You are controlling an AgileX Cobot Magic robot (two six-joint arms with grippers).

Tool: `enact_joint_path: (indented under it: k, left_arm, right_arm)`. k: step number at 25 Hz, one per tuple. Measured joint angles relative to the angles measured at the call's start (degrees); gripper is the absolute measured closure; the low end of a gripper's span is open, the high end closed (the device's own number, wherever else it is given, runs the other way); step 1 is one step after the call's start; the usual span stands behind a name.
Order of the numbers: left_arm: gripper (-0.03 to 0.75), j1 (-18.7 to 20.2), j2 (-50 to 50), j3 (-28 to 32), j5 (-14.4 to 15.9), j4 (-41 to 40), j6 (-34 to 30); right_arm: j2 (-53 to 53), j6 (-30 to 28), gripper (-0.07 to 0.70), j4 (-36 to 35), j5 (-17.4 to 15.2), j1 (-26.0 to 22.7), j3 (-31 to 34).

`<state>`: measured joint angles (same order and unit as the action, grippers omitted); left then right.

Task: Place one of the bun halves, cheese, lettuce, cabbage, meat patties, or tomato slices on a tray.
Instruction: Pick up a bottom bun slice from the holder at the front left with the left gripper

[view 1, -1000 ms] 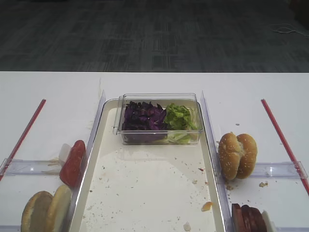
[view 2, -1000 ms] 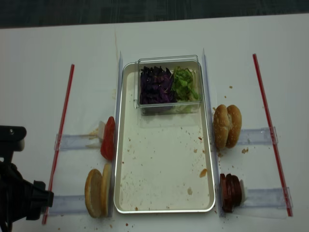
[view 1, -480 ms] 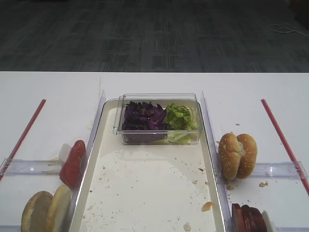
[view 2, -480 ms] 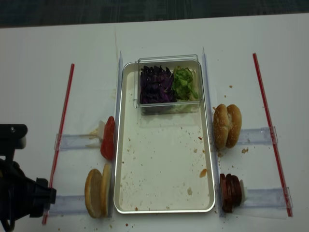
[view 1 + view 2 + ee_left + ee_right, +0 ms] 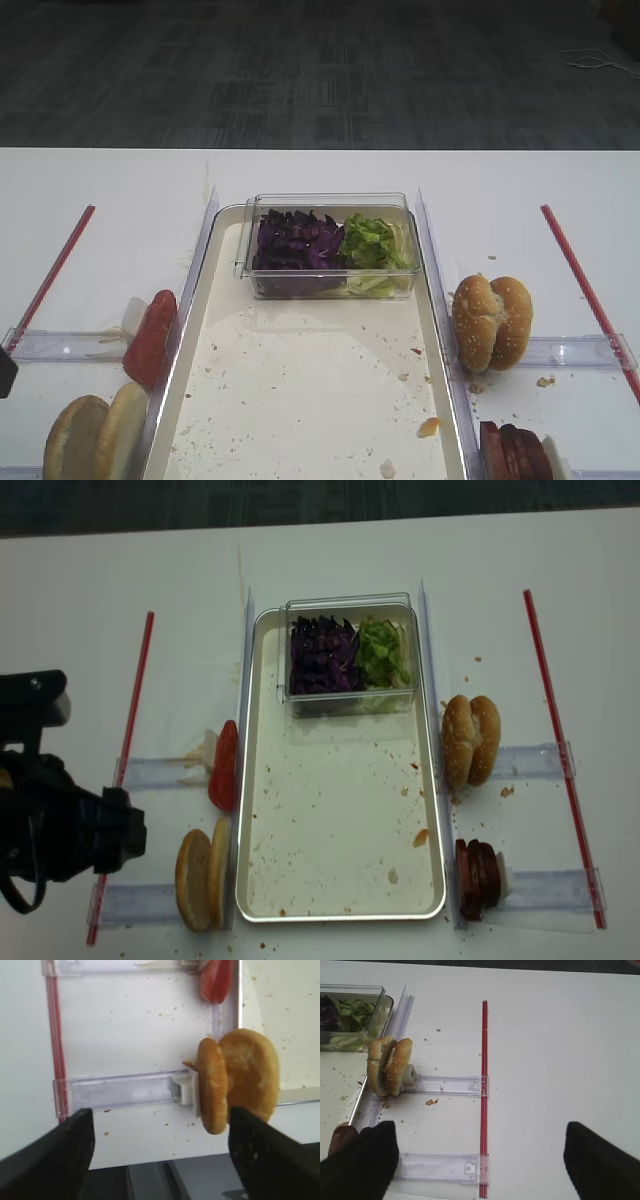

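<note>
Two plain bun halves (image 5: 203, 878) (image 5: 235, 1080) stand on edge beside the tray's left rim (image 5: 243, 810). My left gripper (image 5: 160, 1157) is open and holds nothing. It hangs just left of them, its right finger (image 5: 270, 1150) near the buns. Tomato slices (image 5: 224, 765) (image 5: 216, 980) stand farther along that rim. Meat patties (image 5: 478, 878) (image 5: 342, 1137) stand right of the tray. Purple cabbage (image 5: 322, 655) and lettuce (image 5: 384, 652) fill a clear box on the cream tray (image 5: 300, 400). My right gripper (image 5: 480, 1160) is open over bare table. No cheese is in view.
A sesame-seeded bun pair (image 5: 470, 740) (image 5: 390, 1065) stands on edge right of the tray. Red strips (image 5: 130, 730) (image 5: 484, 1085) run down both sides of the table, crossed by clear plastic rails (image 5: 447, 1085). Crumbs speckle the tray floor. The left arm (image 5: 60, 820) is at the left.
The left arm has moved away from the near edge and to the right, closer to the bun halves; its tip now shows at the left edge of the exterior high view. The food has not moved.
</note>
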<state>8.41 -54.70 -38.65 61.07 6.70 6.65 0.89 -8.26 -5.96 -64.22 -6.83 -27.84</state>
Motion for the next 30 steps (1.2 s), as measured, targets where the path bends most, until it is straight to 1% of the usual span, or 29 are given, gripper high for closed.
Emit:
enact_joint_path:
  k: [2, 5, 9, 11, 14, 18, 21, 30]
  left_arm:
    - [0.172, 3.75, -0.04, -0.77, -0.95, 0.00, 3.11]
    - [0.172, 10.09, -0.77, -1.67, -2.01, -1.32, 9.51]
    - [0.172, 19.07, -4.49, -3.59, -2.61, -5.56, 17.94]
    - [0.172, 23.18, -6.87, -4.53, -3.42, -7.13, 21.18]
    - [0.172, 27.28, -11.29, -5.74, -4.77, -8.19, 24.94]
    - [0.172, 30.24, -16.90, -6.86, -6.03, -8.19, 27.80]
    - [0.172, 30.74, -21.03, -7.17, -6.94, -8.19, 29.17]
    - [0.172, 30.74, -24.97, -7.17, -8.55, -8.19, 29.39]
  right_arm:
    - [0.00, 0.00, -0.062, 0.00, 0.00, 0.00, 0.00]
    - [0.00, 0.00, -0.062, 0.00, 0.00, 0.00, 0.00]
    - [0.00, 0.00, -0.062, 0.00, 0.00, 0.00, 0.00]
    - [0.00, 0.00, -0.062, 0.00, 0.00, 0.00, 0.00]
    - [0.00, 0.00, -0.062, 0.00, 0.00, 0.00, 0.00]
    - [0.00, 0.00, -0.062, 0.00, 0.00, 0.00, 0.00]
    - [0.00, 0.00, -0.062, 0.00, 0.00, 0.00, 0.00]
    - [0.00, 0.00, -0.062, 0.00, 0.00, 0.00, 0.00]
